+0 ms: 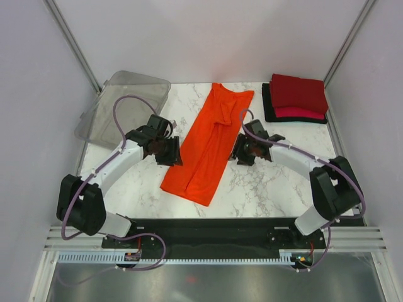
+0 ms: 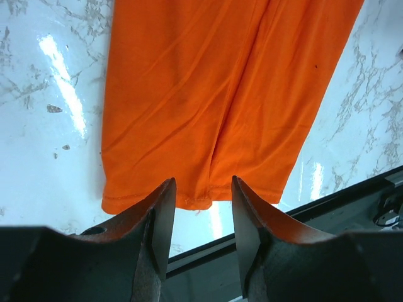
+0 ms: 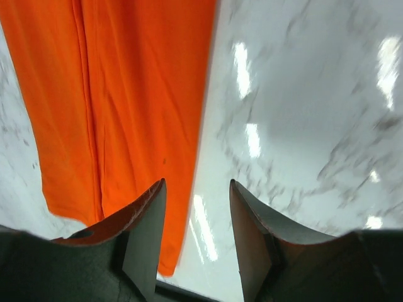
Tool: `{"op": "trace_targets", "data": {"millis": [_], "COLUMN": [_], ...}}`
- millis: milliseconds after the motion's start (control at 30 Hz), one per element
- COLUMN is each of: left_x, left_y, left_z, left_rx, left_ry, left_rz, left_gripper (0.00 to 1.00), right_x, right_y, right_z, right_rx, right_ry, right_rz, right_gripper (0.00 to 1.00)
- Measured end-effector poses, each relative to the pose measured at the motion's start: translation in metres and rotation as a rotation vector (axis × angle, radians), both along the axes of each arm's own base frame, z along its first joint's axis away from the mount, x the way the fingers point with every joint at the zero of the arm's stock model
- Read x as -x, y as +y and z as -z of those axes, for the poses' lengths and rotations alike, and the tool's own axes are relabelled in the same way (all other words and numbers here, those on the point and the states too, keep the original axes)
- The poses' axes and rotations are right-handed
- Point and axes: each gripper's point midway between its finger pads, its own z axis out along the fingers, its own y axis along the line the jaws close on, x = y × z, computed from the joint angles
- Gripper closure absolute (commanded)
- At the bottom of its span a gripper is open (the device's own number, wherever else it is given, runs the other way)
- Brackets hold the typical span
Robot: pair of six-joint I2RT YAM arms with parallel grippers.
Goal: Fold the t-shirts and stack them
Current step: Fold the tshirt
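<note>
A bright orange t-shirt lies folded lengthwise into a long strip down the middle of the marble table, slanting from back right to front left. My left gripper hovers open at the strip's left edge; in the left wrist view its hem shows just beyond the open gripper. On the other side my right gripper stands open beside the strip's right edge, nothing between its fingertips. At the back right, dark red and pinkish-red folded t-shirts lie stacked on a black one.
A clear plastic bin lies tilted at the back left corner. The black base rail runs along the near table edge. White walls close in on both sides.
</note>
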Motion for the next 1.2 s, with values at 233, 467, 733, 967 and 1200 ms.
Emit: {"op": "trace_targets", "data": {"millis": [233,467,733,967,1200], "left_x": [0.006,0.012,0.014,0.015,0.023], "left_y": [0.007,0.014,0.015,0.015,0.008], "left_z": [-0.014,-0.013,-0.019,-0.018,-0.014], "left_rx": [-0.004,-0.025,-0.017,-0.014,0.027], "left_ry": [-0.062,-0.069,-0.089,-0.087,-0.058], "left_rz": [0.023,0.014,0.014,0.016,0.043], "left_gripper": [0.52,0.51,0.51,0.51,0.5], "right_x": [0.087,0.128,0.149,0.172,0.176], "right_y": [0.056,0.097,0.113,0.122,0.121], "right_z": [-0.003,0.012,0.029,0.044,0.048], "right_rx": [-0.068,-0.07,-0.04,-0.01,0.02], "right_ry": [0.035,0.054,0.075,0.103,0.077], "right_rz": [-0.032,-0.012,0.035,0.028,0.038], "right_gripper": [0.44,0.45,0.45,0.48,0.82]}}
